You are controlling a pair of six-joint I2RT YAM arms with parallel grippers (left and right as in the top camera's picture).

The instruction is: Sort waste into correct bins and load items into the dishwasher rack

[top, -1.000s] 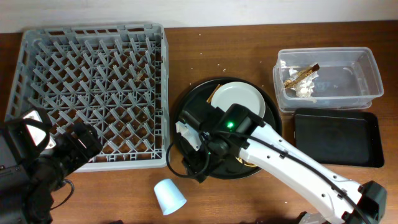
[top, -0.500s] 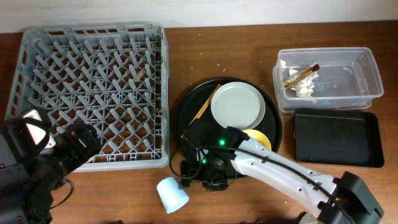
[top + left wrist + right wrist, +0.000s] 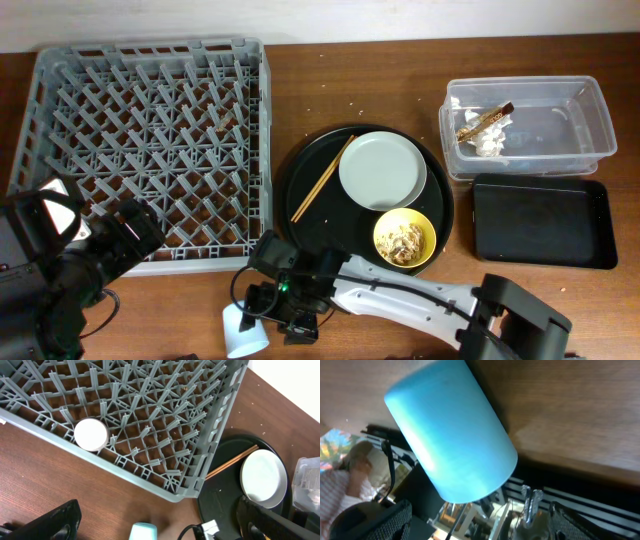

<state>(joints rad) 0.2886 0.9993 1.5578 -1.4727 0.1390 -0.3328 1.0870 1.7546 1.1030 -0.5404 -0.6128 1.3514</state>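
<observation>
Though overhead half-hides light-blue cup [image 3: 238, 340], right wrist shows it clearly; right pincer [image 3: 475, 510], left pincer [image 3: 159, 507] wide.

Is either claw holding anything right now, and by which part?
Nothing is held. The right gripper is open at the light-blue cup, not touching it; the left gripper is open and empty.

A brown wooden table [image 3: 340, 110] meets a pale wall [image 3: 400, 15].
</observation>
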